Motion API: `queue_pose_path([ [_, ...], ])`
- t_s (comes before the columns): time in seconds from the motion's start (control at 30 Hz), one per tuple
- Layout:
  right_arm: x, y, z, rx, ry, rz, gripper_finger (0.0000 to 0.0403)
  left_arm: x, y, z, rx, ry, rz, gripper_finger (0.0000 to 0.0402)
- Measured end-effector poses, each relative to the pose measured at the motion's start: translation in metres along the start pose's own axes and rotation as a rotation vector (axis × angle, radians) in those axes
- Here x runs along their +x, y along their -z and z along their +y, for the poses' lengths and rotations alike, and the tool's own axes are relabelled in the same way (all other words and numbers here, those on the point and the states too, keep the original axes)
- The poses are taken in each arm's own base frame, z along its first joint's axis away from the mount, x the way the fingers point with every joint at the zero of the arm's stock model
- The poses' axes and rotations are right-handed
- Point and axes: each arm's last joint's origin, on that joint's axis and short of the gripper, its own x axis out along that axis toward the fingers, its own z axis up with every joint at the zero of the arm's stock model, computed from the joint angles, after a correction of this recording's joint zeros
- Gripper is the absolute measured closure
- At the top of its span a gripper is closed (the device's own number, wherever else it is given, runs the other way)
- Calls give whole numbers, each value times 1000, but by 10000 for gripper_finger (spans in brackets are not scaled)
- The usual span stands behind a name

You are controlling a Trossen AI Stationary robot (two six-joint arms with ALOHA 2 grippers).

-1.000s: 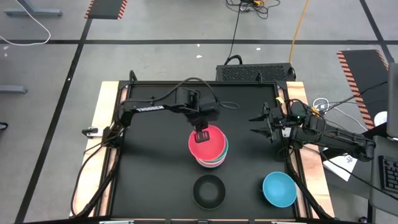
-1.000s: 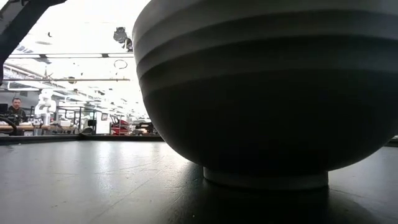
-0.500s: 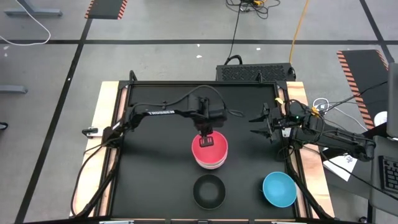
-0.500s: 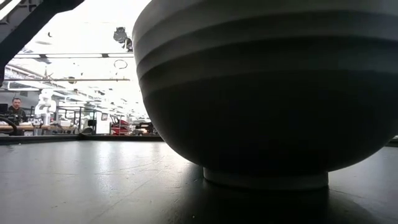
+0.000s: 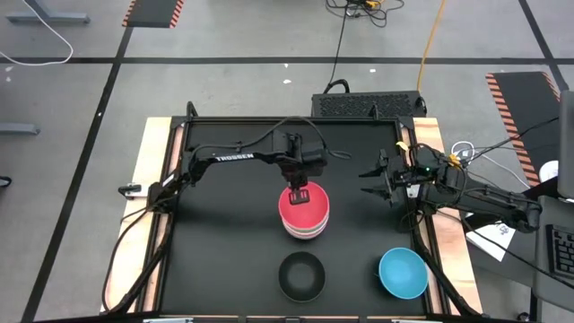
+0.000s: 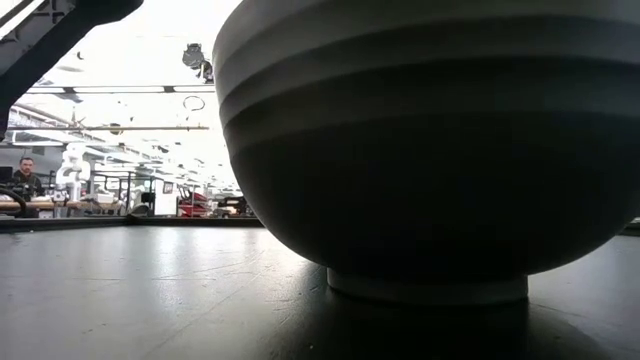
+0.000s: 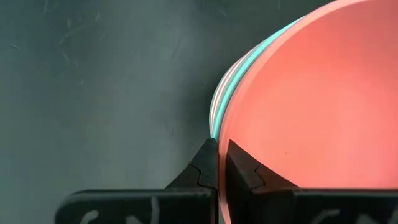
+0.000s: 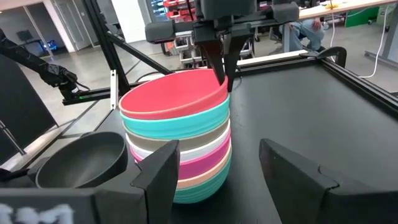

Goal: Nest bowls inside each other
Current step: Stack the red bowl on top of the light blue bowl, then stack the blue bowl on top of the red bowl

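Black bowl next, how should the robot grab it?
Probably by its rim. The black bowl sits upright and alone, mouth open, so one pincer finger could drop inside and one outside, coming straight down. The left pincer grips the pink-red bowl that way.

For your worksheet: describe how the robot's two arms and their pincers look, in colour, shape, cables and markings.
Both arms are dark, slim and jointed, with black cables looping along them. The left arm carries white lettering on one link. The left pincer has two dark tapering fingers; the right pincer has broad, black, angular ones.
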Motion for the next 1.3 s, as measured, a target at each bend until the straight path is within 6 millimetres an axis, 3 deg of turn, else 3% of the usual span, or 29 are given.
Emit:
queue_pose_path([
  [0.37,0,0,0,23,0,0,190,2,0,-2,6,-13,1,397],
  [0.57,0,0,0,31,0,1,190,3,0,-15,76,-65,-2,329],
  [0.83,0,0,0,31,0,1,190,-22,-1,-34,179,-105,-135,215],
  [0.97,0,0,0,32,0,3,190,-46,-1,-37,161,-82,-242,170],
  [1.2,0,0,0,32,-1,3,190,-73,7,-34,134,-85,-301,130],
  [1.3,0,1,0,36,0,4,190,-86,20,-30,102,-177,-247,129],
])
